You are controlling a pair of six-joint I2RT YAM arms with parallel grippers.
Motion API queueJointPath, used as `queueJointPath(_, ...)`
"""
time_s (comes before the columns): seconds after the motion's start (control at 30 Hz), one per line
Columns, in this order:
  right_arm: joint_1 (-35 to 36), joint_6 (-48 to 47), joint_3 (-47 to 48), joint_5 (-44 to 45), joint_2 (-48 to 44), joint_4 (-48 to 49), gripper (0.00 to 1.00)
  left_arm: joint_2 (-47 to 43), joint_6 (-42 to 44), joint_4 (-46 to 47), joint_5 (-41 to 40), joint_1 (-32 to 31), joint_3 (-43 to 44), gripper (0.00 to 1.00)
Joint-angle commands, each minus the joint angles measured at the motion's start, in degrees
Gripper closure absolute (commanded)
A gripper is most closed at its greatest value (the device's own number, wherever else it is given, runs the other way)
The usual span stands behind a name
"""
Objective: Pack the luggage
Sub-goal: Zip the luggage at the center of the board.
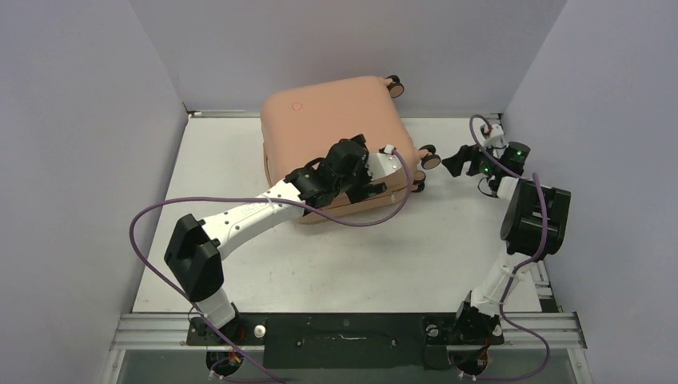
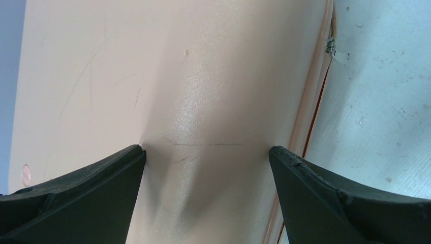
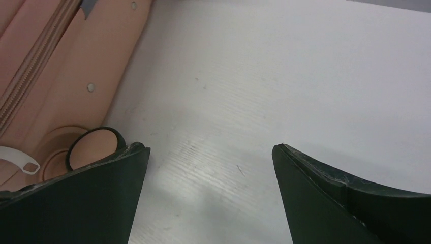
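Note:
The luggage (image 1: 320, 120), a peach-pink hard-shell suitcase, lies flat and closed but not fully zipped at the back middle of the table. My left gripper (image 1: 369, 180) hovers over its near right part. In the left wrist view the left gripper (image 2: 207, 150) is open, both fingertips right at the smooth shell of the luggage (image 2: 193, 76), nothing between them. My right gripper (image 1: 457, 158) stands open just right of the suitcase's wheels. In the right wrist view the right gripper (image 3: 211, 147) spans bare table, with the luggage (image 3: 76, 76) and one black-tyred wheel (image 3: 94, 145) at its left finger.
The white table (image 1: 448, 240) is boxed in by grey walls on three sides. A zipper pull (image 2: 331, 46) hangs at the suitcase's seam. Purple cables loop from both arms. The arm bases sit on the rail at the near edge.

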Motion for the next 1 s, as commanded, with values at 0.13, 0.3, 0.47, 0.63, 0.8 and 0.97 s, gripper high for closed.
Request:
queueJointPath(0.13,8.14,-1.05,9.37,-11.19,7.65,0.80,0.09,-4.58,1.83,-5.29,3.66,4.05,0.38,0.04)
queueJointPath(0.3,10.51,3.86,11.78,-14.74,10.71,5.00,0.10,-4.66,1.93,-6.03,5.20,4.60,0.16,0.04)
queueJointPath(0.47,11.02,21.35,11.58,-23.34,14.22,21.27,0.16,-4.68,1.89,-6.17,5.69,4.56,-0.29,0.04)
queueJointPath(0.63,10.71,67.03,7.74,-31.80,20.53,77.56,0.27,-5.09,2.28,-6.82,5.57,4.74,-0.09,0.04)
queueJointPath(0.8,11.65,68.39,2.71,-36.50,18.32,79.08,0.40,-6.24,2.16,-8.07,6.54,6.20,0.93,0.04)
queueJointPath(0.97,12.39,66.94,-4.28,-37.17,13.69,79.15,0.42,-9.10,2.41,-8.59,7.52,7.94,0.19,0.04)
